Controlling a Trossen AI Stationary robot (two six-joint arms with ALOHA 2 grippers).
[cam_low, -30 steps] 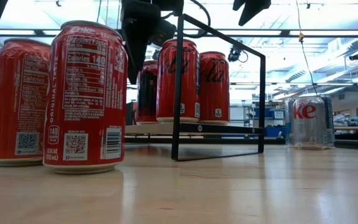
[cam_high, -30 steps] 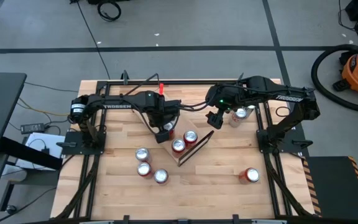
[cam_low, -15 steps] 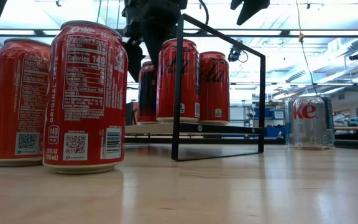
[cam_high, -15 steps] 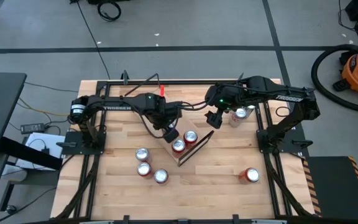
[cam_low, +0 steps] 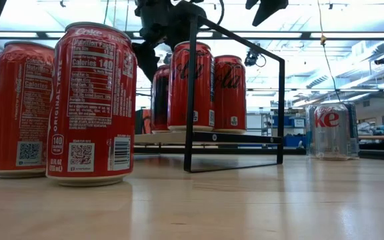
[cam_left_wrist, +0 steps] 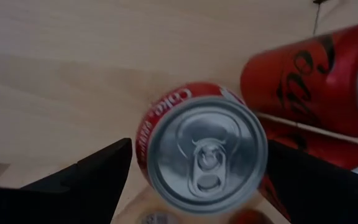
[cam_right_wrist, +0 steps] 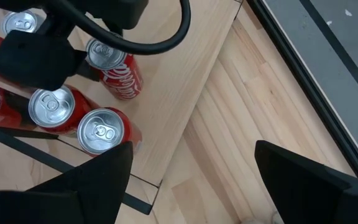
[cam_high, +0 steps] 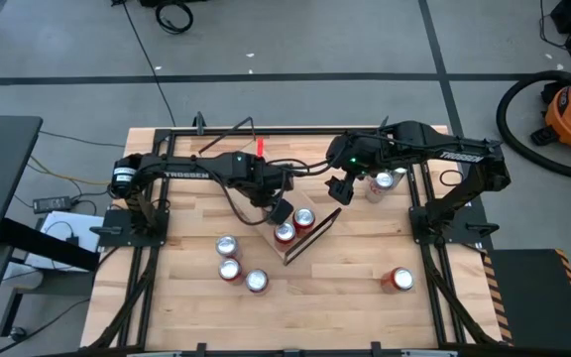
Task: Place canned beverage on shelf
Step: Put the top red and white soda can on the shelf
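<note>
The shelf (cam_high: 314, 231), a light-wood plank (cam_right_wrist: 185, 81) with black wire end frames (cam_low: 235, 93), lies slantwise at mid-table. Three red cans stand on it in a triangle (cam_low: 191, 87). My left gripper (cam_left_wrist: 199, 180) hangs open over the can at the back. Its fingers point steeply down on either side of that can's top; a thin gap shows at one finger. The can stands upright on the plank (cam_right_wrist: 114, 68). My right gripper (cam_right_wrist: 191, 186) waits open and high beyond the shelf's far-right end (cam_high: 340, 188), with nothing between its fingers.
Three red cans (cam_high: 230, 269) stand on the table to the near left of the shelf, filling the low view's left (cam_low: 92, 103). One more red can is at the near right (cam_high: 401, 280). A silver can stands at the far right (cam_high: 381, 183).
My left gripper has shifted a little toward the table's right, over the shelf's back can, and has rolled about its own pointing line. Its fingers have stayed as wide apart as before. The back can has shifted a little to the right; the other two on the shelf have stayed in place.
</note>
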